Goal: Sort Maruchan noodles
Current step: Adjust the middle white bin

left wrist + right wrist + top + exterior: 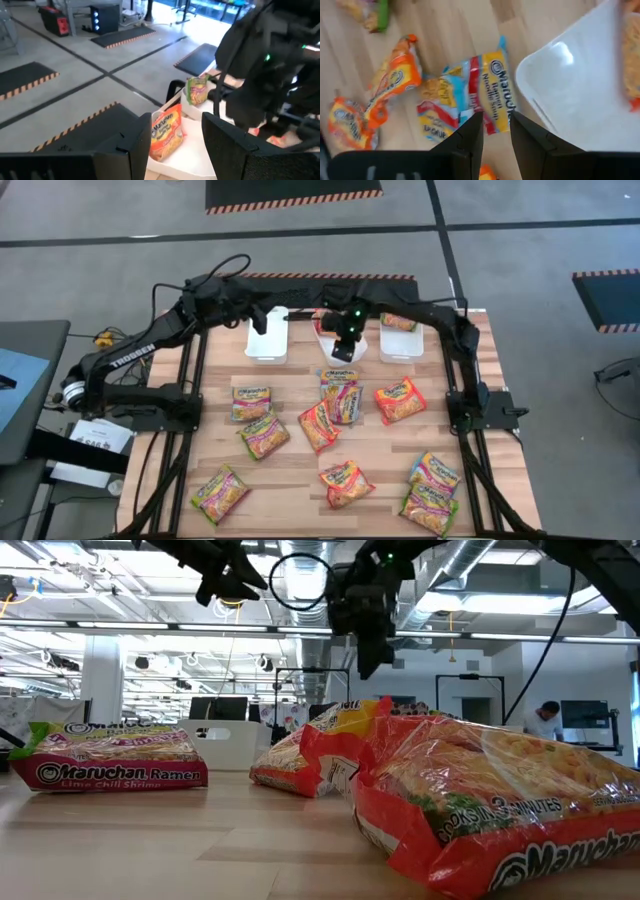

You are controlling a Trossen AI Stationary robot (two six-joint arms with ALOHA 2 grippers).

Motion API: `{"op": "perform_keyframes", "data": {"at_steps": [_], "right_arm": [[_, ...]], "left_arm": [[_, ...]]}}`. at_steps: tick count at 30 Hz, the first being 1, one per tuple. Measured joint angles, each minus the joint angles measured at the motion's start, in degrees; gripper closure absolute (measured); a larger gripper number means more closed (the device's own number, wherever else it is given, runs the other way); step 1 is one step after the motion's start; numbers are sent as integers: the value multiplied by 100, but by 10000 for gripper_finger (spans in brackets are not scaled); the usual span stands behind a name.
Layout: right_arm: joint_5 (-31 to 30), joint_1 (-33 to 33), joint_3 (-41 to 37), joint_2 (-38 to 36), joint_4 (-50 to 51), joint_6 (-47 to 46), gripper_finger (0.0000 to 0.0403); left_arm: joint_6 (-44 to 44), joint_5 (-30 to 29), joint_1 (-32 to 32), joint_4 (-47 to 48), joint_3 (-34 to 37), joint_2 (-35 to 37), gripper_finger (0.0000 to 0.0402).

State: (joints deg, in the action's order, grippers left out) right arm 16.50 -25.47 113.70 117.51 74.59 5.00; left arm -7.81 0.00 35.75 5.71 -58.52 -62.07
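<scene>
Several Maruchan noodle packets lie flat on the wooden table: an orange one (pixel 400 400), a green-pink one (pixel 251 402) and a blue one (pixel 340 377) among them. Three white bins stand in a row at the far edge. The middle bin (pixel 580 100) holds an orange packet (pixel 165 132), and the right bin (pixel 400 345) holds a green packet (pixel 197 90). My right gripper (pixel 496 117) hangs open, pointing steeply down over the blue packet (pixel 487 95) beside the middle bin, with nothing between its fingers. My left gripper (pixel 177 122) is open and holds nothing, high over the left bin (pixel 267 345).
More packets lie toward the near edge: two at the near right (pixel 430 490), one at the near left (pixel 220 493), one in the middle (pixel 346 482). In the low view an orange packet (pixel 500 810) fills the foreground. Bare wood shows between the packets.
</scene>
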Motion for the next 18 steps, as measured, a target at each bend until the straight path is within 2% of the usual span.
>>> {"op": "perform_keyframes", "data": {"at_steps": [7,18], "right_arm": [[-498,191,-535,216,110,-644,282],[-661,146,-1289,214,-626,-972,282]], "left_arm": [[114,422,15,2,0,256,239],[203,399,20,145,0,527,239]]}}
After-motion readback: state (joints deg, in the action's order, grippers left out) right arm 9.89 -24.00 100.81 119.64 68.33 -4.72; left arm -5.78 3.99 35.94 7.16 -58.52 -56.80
